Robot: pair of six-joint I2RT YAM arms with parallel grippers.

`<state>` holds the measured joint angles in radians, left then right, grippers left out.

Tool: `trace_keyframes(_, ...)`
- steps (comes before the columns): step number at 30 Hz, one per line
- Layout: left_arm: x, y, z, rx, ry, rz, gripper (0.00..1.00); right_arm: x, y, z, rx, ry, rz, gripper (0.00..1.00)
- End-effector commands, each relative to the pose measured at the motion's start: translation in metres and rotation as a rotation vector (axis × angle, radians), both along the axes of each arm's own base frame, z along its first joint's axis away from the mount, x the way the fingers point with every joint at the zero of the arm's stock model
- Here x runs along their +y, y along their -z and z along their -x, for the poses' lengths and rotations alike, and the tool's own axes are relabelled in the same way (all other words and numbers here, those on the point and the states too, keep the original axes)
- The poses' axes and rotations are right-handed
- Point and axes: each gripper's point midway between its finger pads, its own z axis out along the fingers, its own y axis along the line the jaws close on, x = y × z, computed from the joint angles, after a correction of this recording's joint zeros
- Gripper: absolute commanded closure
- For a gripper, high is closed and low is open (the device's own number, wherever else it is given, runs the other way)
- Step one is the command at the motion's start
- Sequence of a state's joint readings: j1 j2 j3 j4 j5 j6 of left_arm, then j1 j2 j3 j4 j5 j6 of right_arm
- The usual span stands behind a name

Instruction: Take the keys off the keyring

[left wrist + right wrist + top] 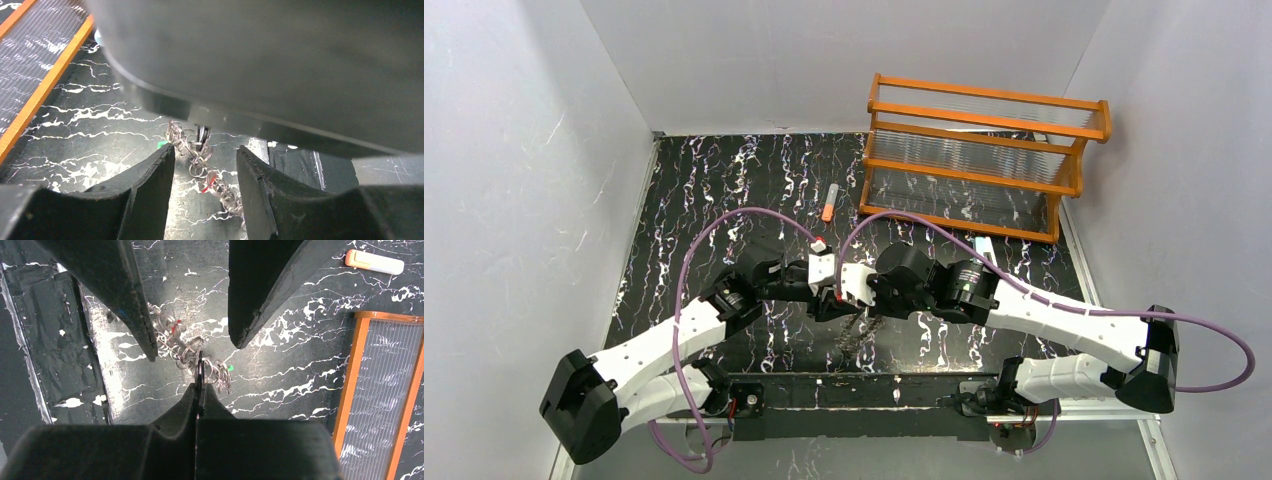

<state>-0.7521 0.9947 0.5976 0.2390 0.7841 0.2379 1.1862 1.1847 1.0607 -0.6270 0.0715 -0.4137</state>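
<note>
The keyring (187, 352) is a tangle of small silver metal loops hanging over the black marble table; it also shows in the top view (856, 338) and the left wrist view (200, 160). A tiny red key (210, 183) and a tiny green key (161, 144) hang in it; both show in the right wrist view, red (174, 326) and green (229, 367). My right gripper (200, 388) is shut on a thin dark flat piece (200, 369) at the top of the tangle. My left gripper (206, 150) is open, its fingers either side of the tangle, not touching it.
An orange wooden rack (984, 160) stands at the back right. An orange-and-grey tube (829, 203) lies left of it, and a pale clip (986, 248) lies in front of it. The table's taped front edge (864, 390) lies just below the grippers.
</note>
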Motion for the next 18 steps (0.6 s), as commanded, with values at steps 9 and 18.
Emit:
trace_keyframes(9, -0.016, -0.019, 0.0, 0.019, 0.06, 0.061, 0.56, 0.015, -0.031, -0.001, -0.019, -0.022, -0.088, 0.99)
trace_keyframes(18, -0.025, -0.012, 0.004, 0.055, 0.105, 0.05, 0.63, 0.019, -0.033, 0.0, -0.013, -0.038, -0.096, 0.99)
